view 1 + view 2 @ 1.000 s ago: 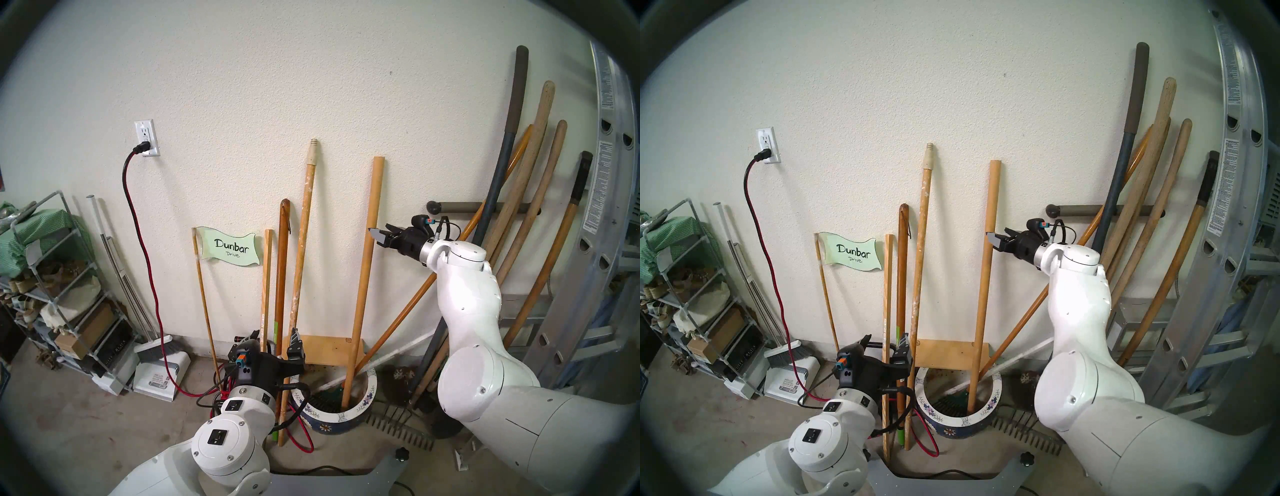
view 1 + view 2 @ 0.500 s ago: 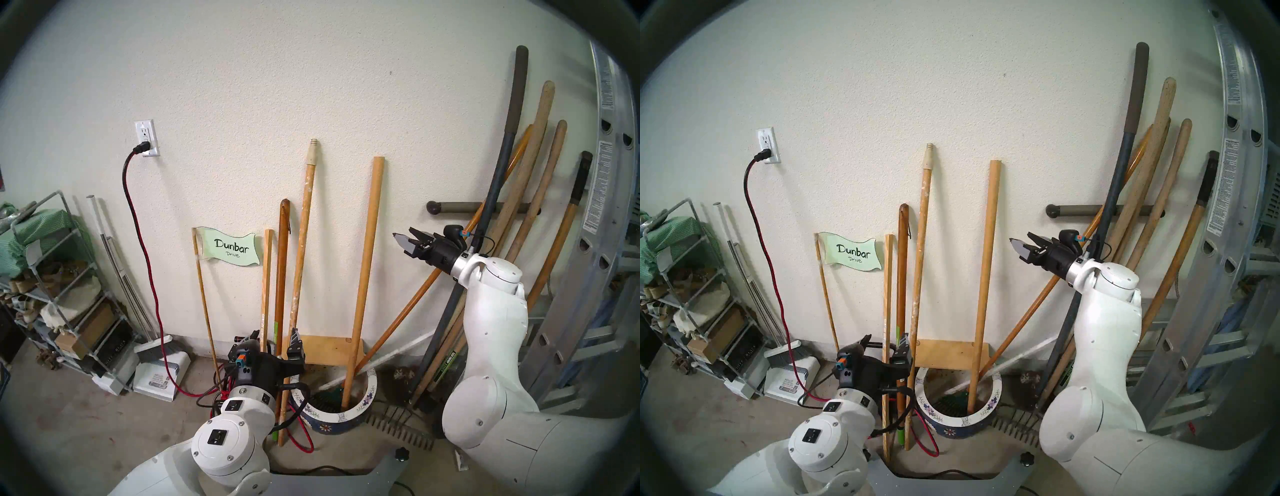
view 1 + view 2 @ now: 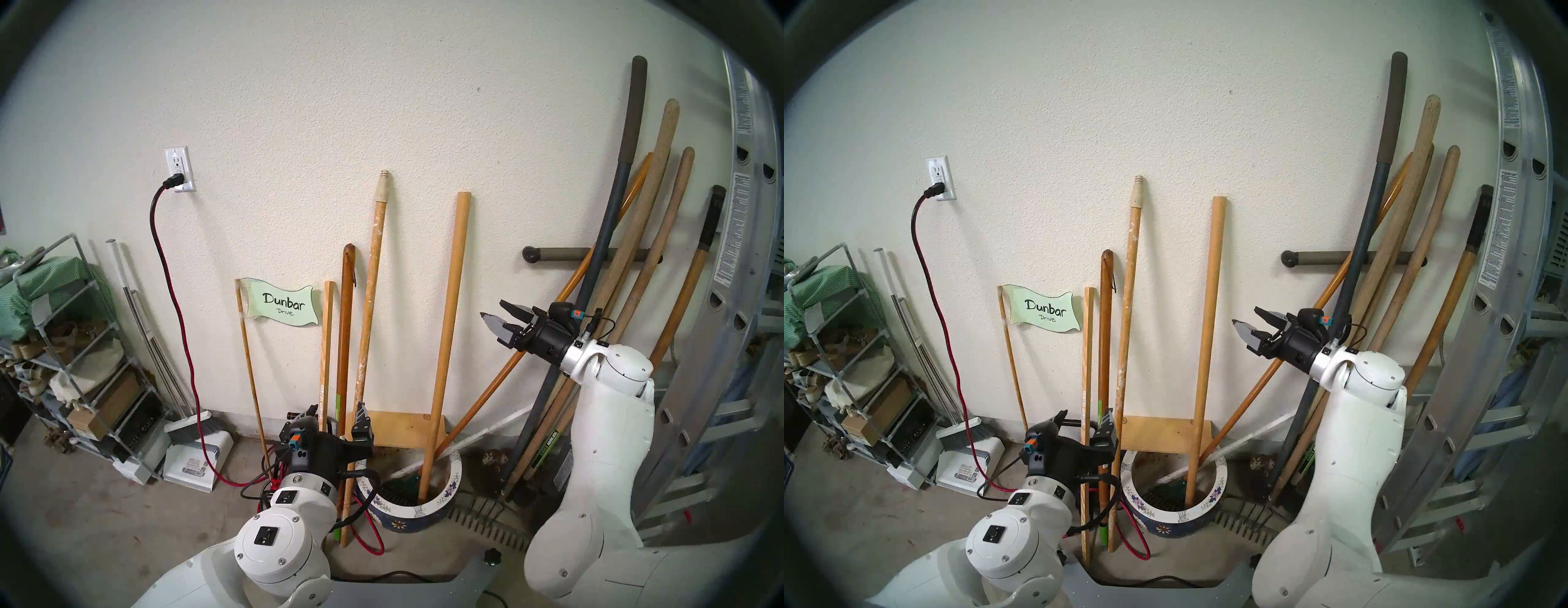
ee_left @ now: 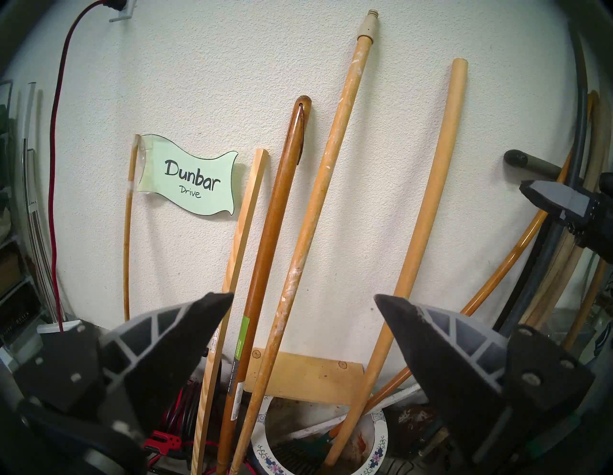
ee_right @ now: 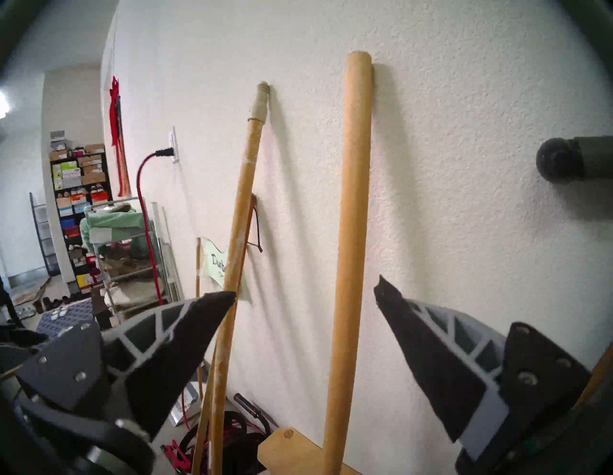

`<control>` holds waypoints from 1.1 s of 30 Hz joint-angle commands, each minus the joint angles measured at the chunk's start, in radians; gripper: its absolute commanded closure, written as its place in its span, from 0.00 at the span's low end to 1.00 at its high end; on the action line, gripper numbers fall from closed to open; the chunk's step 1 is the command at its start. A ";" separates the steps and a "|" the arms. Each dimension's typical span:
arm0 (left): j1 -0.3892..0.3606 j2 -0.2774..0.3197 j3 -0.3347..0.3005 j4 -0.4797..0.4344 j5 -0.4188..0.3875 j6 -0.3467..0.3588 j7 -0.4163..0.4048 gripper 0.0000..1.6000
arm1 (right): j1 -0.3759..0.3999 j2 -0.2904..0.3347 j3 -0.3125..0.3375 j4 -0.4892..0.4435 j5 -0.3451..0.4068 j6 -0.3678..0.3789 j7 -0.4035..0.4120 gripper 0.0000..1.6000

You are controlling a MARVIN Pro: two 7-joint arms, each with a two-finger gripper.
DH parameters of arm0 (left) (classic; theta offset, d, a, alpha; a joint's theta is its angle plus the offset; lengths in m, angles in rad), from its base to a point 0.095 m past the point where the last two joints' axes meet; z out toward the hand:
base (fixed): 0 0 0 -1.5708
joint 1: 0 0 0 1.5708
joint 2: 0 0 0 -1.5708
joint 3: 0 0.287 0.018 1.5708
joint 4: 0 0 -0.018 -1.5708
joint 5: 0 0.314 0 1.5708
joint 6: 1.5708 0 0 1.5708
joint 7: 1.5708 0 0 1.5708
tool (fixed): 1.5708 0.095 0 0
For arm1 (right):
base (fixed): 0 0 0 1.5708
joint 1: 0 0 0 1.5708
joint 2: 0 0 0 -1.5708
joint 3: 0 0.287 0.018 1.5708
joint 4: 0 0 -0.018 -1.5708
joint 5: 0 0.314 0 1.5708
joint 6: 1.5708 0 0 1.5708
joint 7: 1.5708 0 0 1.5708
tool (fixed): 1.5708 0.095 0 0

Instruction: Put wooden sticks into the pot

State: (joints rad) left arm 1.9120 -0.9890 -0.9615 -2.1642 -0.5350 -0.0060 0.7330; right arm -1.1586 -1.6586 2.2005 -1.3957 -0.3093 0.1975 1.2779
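Against a cream garage wall, the plain dowel already stands in my flowered pot, while the paint-flecked pole and red-brown pole wait outside it, my left tool and right tool both spread, empty

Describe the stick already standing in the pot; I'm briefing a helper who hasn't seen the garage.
Find the flowered pot on the floor by the wall. One plain pale pole rises from inside it and leans on the wall. Unlike the paint-flecked pole to its left, it is clean, with a flat-cut top.
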 commanded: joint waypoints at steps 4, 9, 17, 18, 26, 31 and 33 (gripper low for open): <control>-0.003 0.000 0.000 0.000 0.001 0.001 0.002 0.00 | -0.104 -0.047 -0.067 -0.038 -0.094 -0.055 -0.169 0.00; -0.004 0.001 0.001 0.000 0.001 0.001 0.003 0.00 | -0.122 -0.051 -0.082 -0.050 -0.111 -0.075 -0.264 0.00; -0.005 0.002 0.003 0.000 0.001 0.001 0.006 0.00 | -0.182 -0.029 -0.150 -0.097 -0.062 -0.069 -0.410 0.00; -0.006 0.002 0.003 0.000 0.000 0.001 0.006 0.00 | -0.196 -0.023 -0.165 -0.107 -0.053 -0.073 -0.431 0.00; -0.007 0.003 0.005 0.000 0.000 0.001 0.008 0.00 | -0.257 0.000 -0.233 -0.146 0.025 -0.062 -0.566 0.00; -0.008 0.004 0.006 0.000 -0.001 0.001 0.009 0.00 | -0.272 0.003 -0.250 -0.159 0.040 -0.060 -0.602 0.00; -0.008 0.005 0.006 0.000 -0.001 0.001 0.010 0.00 | -0.275 0.003 -0.253 -0.161 0.042 -0.059 -0.609 0.00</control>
State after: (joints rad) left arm 1.9063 -0.9838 -0.9546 -2.1642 -0.5379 -0.0080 0.7412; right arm -1.4010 -1.6615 1.9754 -1.5328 -0.2899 0.1331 0.7057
